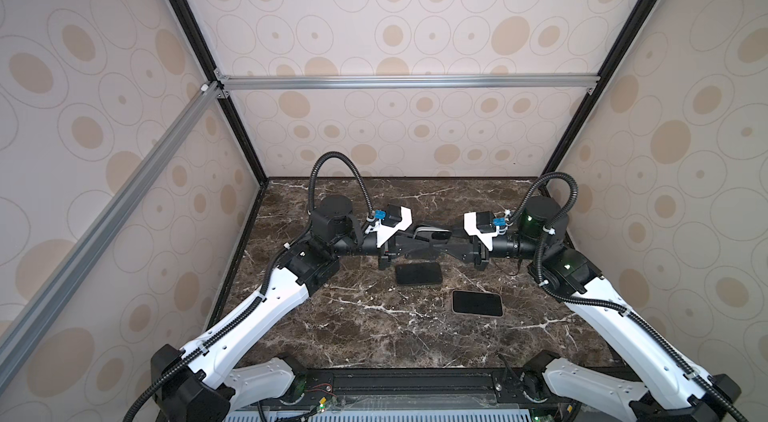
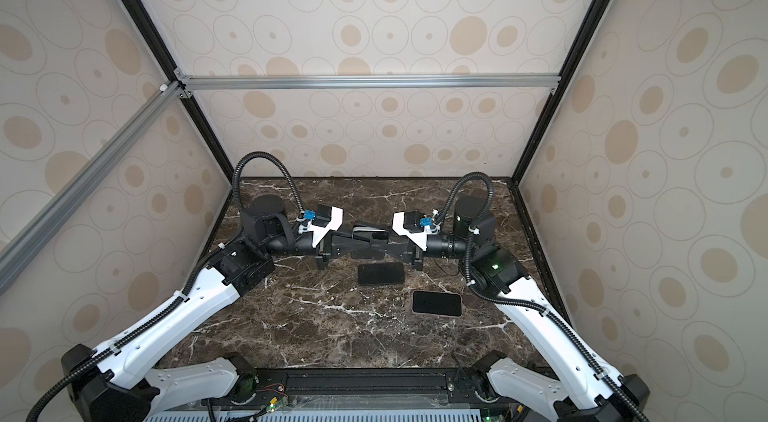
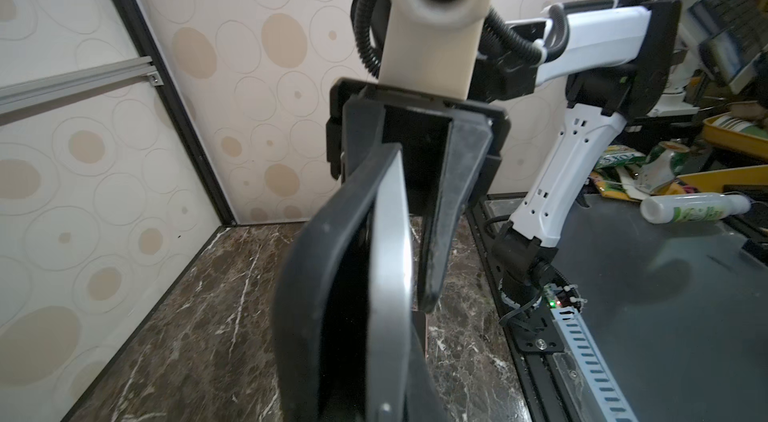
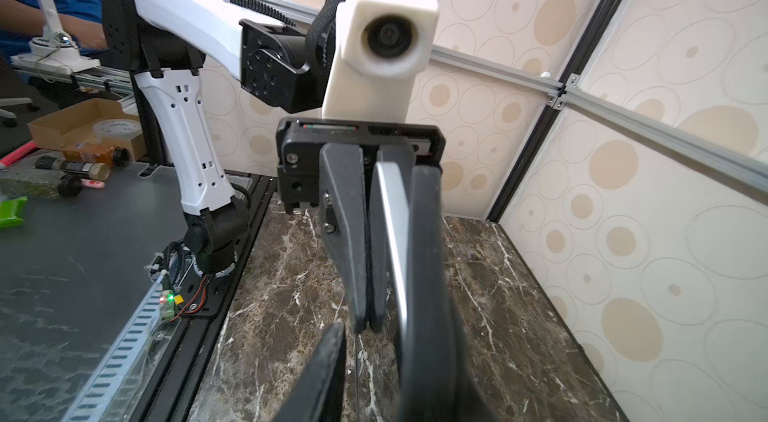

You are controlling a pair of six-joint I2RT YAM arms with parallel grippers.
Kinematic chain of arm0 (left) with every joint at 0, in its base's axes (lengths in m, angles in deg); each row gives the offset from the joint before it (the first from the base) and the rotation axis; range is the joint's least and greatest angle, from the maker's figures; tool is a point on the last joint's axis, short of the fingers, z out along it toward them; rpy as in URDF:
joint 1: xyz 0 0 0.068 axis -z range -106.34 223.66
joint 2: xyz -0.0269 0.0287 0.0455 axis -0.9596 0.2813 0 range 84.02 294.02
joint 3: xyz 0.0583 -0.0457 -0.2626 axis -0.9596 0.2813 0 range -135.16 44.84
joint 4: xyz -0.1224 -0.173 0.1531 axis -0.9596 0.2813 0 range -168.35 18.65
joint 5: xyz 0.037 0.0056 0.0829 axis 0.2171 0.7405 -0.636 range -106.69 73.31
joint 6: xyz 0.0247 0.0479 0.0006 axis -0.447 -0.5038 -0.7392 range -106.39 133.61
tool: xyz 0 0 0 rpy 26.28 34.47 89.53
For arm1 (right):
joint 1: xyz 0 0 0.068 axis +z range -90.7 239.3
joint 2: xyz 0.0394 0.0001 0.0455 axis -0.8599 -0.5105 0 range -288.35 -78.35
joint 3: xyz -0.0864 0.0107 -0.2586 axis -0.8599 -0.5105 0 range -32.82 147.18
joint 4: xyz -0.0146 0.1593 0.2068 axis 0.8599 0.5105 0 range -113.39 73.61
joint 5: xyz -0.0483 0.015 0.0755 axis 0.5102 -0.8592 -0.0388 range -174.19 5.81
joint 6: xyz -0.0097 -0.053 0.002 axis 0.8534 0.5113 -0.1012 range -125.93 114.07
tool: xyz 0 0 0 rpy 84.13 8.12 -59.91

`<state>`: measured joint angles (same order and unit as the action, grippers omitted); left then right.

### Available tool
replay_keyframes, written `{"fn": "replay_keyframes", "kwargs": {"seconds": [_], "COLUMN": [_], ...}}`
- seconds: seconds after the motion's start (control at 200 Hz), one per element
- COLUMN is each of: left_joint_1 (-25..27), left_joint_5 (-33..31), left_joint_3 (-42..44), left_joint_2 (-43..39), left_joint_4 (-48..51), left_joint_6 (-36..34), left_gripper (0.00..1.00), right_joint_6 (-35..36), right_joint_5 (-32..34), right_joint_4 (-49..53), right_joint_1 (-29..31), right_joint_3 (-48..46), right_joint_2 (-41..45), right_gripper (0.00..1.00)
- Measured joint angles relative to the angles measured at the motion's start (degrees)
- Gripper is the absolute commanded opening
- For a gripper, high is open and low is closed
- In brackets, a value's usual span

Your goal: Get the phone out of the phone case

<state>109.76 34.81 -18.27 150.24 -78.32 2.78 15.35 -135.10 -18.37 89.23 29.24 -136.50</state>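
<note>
Cased phone aloft between both pincers

Left pincer [image 4: 365, 316] clenched on the black rubbery phone case [image 3: 316, 274], its lip bowed off the silver-edged phone [image 3: 390, 241] lodged inside, above the brown marble bench [image 1: 374, 328]; right pincer [image 1: 441, 242] released, jaws apart astride the phone's end.

Matt rubbery phone case [image 3: 307, 274]; glossy marble table [image 1: 374, 337]

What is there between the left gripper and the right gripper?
The phone in its phone case, held above the table; both top views show it.
</note>
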Motion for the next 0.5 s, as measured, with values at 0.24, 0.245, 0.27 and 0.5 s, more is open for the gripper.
{"fn": "replay_keyframes", "kwargs": {"seconds": [0.24,0.245,0.27,0.5], "left_joint_1": [-0.2,-0.2,-0.3,-0.7], "left_joint_5": [-8.4,-8.5,-9.8,-14.5], "left_joint_3": [0.0,0.0,0.0,-0.5], "left_joint_2": [-1.0,-1.0,-0.9,0.7], "left_joint_4": [6.2,6.3,7.0,12.9], "left_joint_6": [-9.7,-9.8,-10.6,-16.2], "left_gripper": [0.0,0.0,0.0,0.0], "right_joint_6": [-5.1,-5.2,-5.6,-5.9], "right_joint_5": [5.8,5.8,5.8,5.5], "right_joint_4": [1.4,1.5,2.5,14.5], "right_joint_1": [0.0,0.0,0.0,0.5], "right_joint_3": [1.8,1.9,3.0,15.0], "right_joint_2": [1.6,1.6,1.3,-4.3], "right_gripper": [0.33,0.33,0.33,0.28]}}
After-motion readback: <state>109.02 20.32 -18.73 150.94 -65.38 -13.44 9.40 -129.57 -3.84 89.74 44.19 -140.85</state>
